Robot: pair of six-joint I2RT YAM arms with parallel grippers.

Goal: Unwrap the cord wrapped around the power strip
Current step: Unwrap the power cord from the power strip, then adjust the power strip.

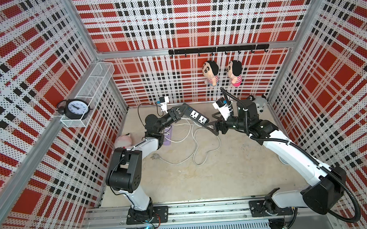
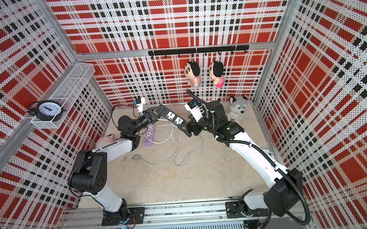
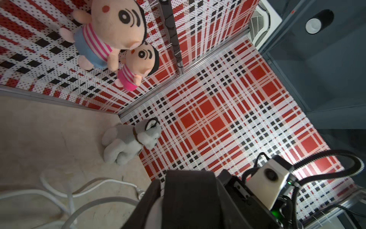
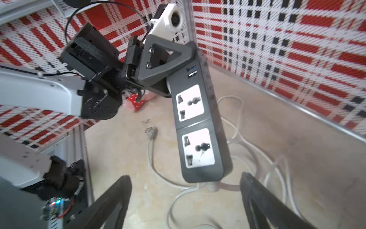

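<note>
Right wrist view: power strip (image 4: 195, 126) hangs tilted, clear of the worktop (image 1: 224, 171), sockets facing the camera. The left tool (image 1: 181, 111) pinches it at the USB end, one finger across the face and the other underneath.

No turns of cord (image 1: 196, 144) show on the strip body. The back face is hidden, so I can't rule out one last turn.

The cord leaves the strip's low end and drops to the worktop, where it lies in loose loops. The plug (image 4: 150, 132) lies flat there, well apart from the strip.

The right tool (image 4: 185, 177) has its jaws spread wide and grips nothing. The strip's low end sits just ahead of the tool and between its two fingers. There is a gap on each side and I see no contact.

Step, my read: late stage. The wraps look off, and what's left is clearing the cord away from the strip or setting the strip down.

Next move, my guess:
- The right tool closes on the strip's low end.
- The left tool then opens and lets go of the strip while the right tool holds it.
- The right tool needs little approach, since the strip end is right in the closing path.

Watch: a purple strip (image 2: 149, 135) lies on the worktop beside the loops. In both top views I can't tell which loops belong to it, so a grab further out may catch the wrong lead.
</note>
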